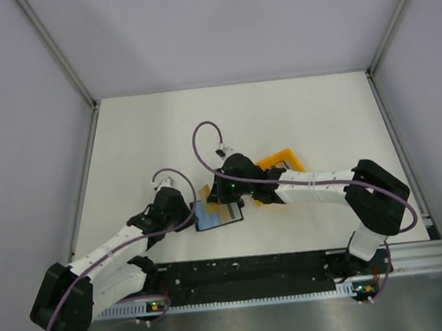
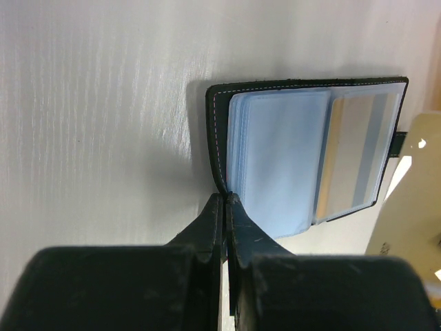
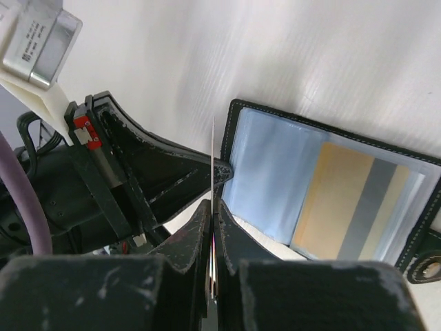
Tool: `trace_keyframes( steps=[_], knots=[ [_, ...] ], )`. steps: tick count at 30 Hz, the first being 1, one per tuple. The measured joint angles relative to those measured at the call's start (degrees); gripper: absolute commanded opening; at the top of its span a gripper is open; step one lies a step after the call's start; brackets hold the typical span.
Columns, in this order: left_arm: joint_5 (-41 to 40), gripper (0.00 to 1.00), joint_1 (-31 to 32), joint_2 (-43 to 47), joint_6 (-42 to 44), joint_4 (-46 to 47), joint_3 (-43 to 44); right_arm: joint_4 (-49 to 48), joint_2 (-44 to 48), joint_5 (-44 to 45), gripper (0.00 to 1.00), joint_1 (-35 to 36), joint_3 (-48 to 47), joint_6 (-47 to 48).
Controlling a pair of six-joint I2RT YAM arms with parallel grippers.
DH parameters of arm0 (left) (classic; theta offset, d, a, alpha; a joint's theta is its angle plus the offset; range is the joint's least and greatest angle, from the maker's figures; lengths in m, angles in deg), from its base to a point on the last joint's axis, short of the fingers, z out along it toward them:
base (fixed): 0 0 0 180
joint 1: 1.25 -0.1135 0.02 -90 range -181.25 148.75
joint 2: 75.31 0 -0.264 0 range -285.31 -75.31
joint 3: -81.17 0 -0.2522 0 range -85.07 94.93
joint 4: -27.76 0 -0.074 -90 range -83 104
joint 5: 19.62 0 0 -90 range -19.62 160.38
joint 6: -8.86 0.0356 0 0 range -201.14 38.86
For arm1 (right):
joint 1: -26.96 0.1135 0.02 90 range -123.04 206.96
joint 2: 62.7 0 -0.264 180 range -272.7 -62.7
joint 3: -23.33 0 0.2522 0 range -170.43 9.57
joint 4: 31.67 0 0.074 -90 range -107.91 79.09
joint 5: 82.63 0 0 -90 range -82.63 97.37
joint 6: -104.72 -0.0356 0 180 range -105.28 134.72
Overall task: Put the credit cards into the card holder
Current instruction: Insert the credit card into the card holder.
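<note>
The black card holder point(image 1: 216, 215) lies open on the table, pale bluish sleeves up; it also shows in the left wrist view point(image 2: 275, 158) and the right wrist view point(image 3: 275, 172). A tan and grey striped credit card point(image 2: 355, 155) sits in its right sleeve point(image 3: 351, 207). My left gripper point(image 2: 226, 198) is shut on the holder's black cover edge point(image 1: 192, 215). My right gripper point(image 3: 213, 205) is shut on a thin credit card point(image 3: 213, 155) seen edge-on, upright beside the holder's left edge, just above the left fingers point(image 3: 172, 172). In the top view the right gripper point(image 1: 228, 194) hangs over the holder.
An orange plastic bin point(image 1: 283, 162) stands just behind the right wrist. The two grippers are close together over the holder. Metal rails edge the table left, right and near side.
</note>
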Motion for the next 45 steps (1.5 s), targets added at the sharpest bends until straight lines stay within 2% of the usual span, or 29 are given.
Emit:
trace_keyframes(
  steps=[9, 18, 45],
  knots=[
    [0.0, 0.0, 0.0, 0.0, 0.0, 0.0, 0.0, -2.5, 0.4, -0.9, 0.0, -3.9, 5.7, -3.1],
    [0.0, 0.0, 0.0, 0.0, 0.1, 0.0, 0.0, -5.4, -4.0, -2.2, 0.0, -4.0, 6.4, -5.0],
    [-0.3, 0.0, 0.0, 0.0, 0.0, -0.3, 0.0, -20.2, -5.4, -5.1, 0.0, -4.5, 14.6, -10.1]
  ],
)
